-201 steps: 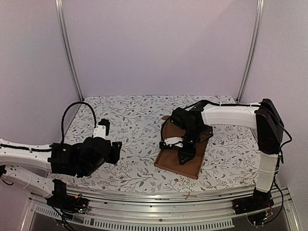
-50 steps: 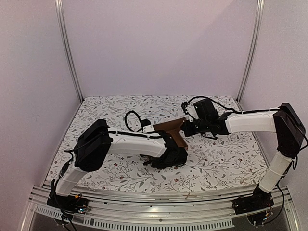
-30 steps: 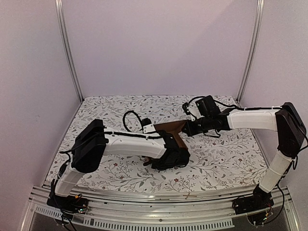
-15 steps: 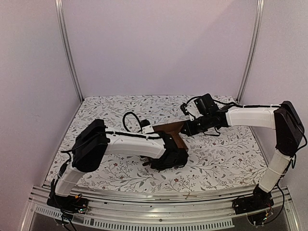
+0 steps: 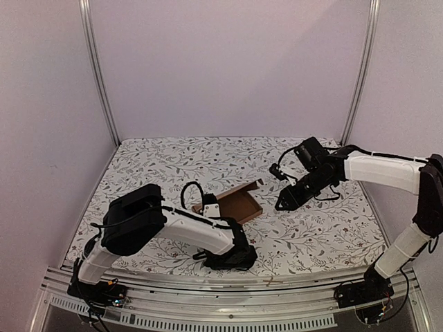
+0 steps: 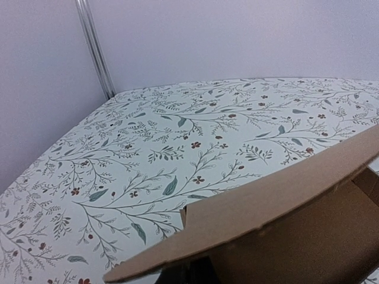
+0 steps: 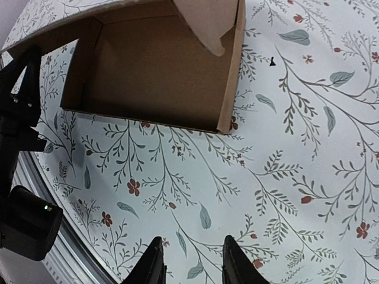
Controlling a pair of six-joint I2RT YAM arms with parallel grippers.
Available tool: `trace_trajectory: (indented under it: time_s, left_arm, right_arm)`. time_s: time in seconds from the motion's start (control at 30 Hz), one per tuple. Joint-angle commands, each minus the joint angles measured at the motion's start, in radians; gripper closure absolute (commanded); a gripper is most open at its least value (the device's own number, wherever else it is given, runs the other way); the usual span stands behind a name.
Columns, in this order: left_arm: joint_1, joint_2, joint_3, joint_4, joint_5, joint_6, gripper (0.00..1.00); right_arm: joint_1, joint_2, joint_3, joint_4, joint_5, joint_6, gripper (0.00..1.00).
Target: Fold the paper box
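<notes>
Lilac-walled booth, metal posts at the far corners, floral tablecloth across the table, slotted rail along the near edge. Near mid-table, slightly left: paper box, lying as an open brown tray with its lid flap lifted along the far side. Just beside its near-left corner, left arm folded low, black wrist blocking the overhead sight of the left gripper; closed, though whether on cardboard cannot be told. Well apart to the right, right gripper hanging above the cloth, jaws partly spread, holding nothing.

From the left wrist: the lid flap seen edge-on, slanting across close in front of the cloth, own dark fingertips just showing at the bottom edge. From the right wrist: straight down into the tray, a rounded tab drooping over it, two black fingertips with flowered cloth showing between.
</notes>
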Motion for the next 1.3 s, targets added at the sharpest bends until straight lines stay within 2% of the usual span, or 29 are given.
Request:
trace_trajectory:
  time_s: [0.0, 0.07, 0.2, 0.3, 0.37, 0.6, 0.97, 1.03, 1.1, 1.2, 1.27]
  left_arm:
    - [0.003, -0.002, 0.0, -0.325, 0.047, -0.563, 1.0]
    - [0.007, -0.003, -0.006, -0.325, 0.037, -0.557, 1.0]
    - [0.01, -0.015, -0.046, -0.326, 0.018, -0.576, 1.0]
    - [0.012, -0.028, -0.071, -0.325, 0.015, -0.591, 1.0]
    - [0.012, -0.033, -0.079, -0.325, 0.013, -0.591, 1.0]
    - [0.012, -0.053, -0.093, -0.325, 0.001, -0.576, 1.0]
    - [0.012, -0.069, -0.098, -0.325, -0.004, -0.547, 1.0]
    - [0.012, -0.071, -0.098, -0.326, -0.003, -0.547, 1.0]
    - [0.012, -0.07, -0.097, -0.325, -0.004, -0.545, 1.0]
    - [0.011, -0.074, -0.097, -0.326, -0.005, -0.539, 1.0]
    - [0.01, -0.08, -0.095, -0.325, -0.006, -0.528, 0.98]
  right_arm:
    - [-0.069, -0.144, 0.055, -0.2, -0.028, -0.183, 0.66]
    - [-0.074, -0.183, 0.1, -0.233, -0.014, -0.299, 0.63]
    - [-0.064, -0.209, 0.22, -0.271, -0.044, -0.601, 0.45]
    - [-0.004, -0.161, 0.286, -0.304, 0.009, -0.863, 0.44]
    - [0.051, -0.13, 0.285, -0.249, 0.086, -1.003, 0.45]
    - [0.196, -0.021, 0.303, -0.053, 0.222, -1.113, 0.45]
    - [0.232, 0.155, 0.298, 0.19, 0.236, -1.174, 0.46]
    - [0.232, 0.19, 0.298, 0.219, 0.248, -1.187, 0.49]
    - [0.232, 0.216, 0.3, 0.233, 0.251, -1.201, 0.56]
    - [0.232, 0.229, 0.289, 0.248, 0.238, -1.199, 0.74]
    - [0.232, 0.218, 0.274, 0.263, 0.233, -1.194, 0.89]
